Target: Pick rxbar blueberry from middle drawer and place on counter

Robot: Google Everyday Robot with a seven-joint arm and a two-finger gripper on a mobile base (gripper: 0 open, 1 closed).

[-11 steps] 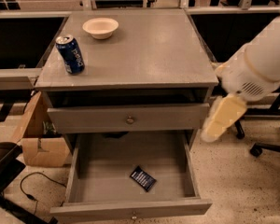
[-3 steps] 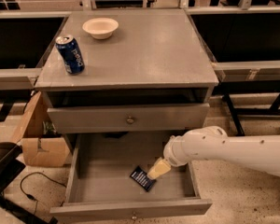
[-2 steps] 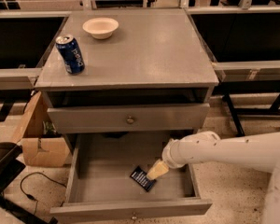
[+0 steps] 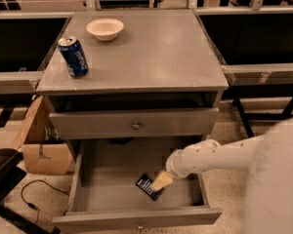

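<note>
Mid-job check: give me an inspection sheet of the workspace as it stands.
Surface: counter, grey, flat.
Job's things: rxbar blueberry lies flat in the open middle drawer, not yet on the counter.
Clutter: Pepsi can upright at counter's left; white bowl behind it.
Grippers: gripper down inside the drawer, at the bar's right end.
Cables: black cable on the floor, left.
Surroundings: cardboard box left of cabinet; upper drawer shut.

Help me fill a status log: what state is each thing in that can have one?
middle drawer: pulled open.
upper drawer: shut.
rxbar blueberry: lying flat on the open drawer's floor.
Pepsi can: upright on the counter.
bowl: upright on the counter.
gripper: down inside the open drawer, at the bar's right end.
</note>
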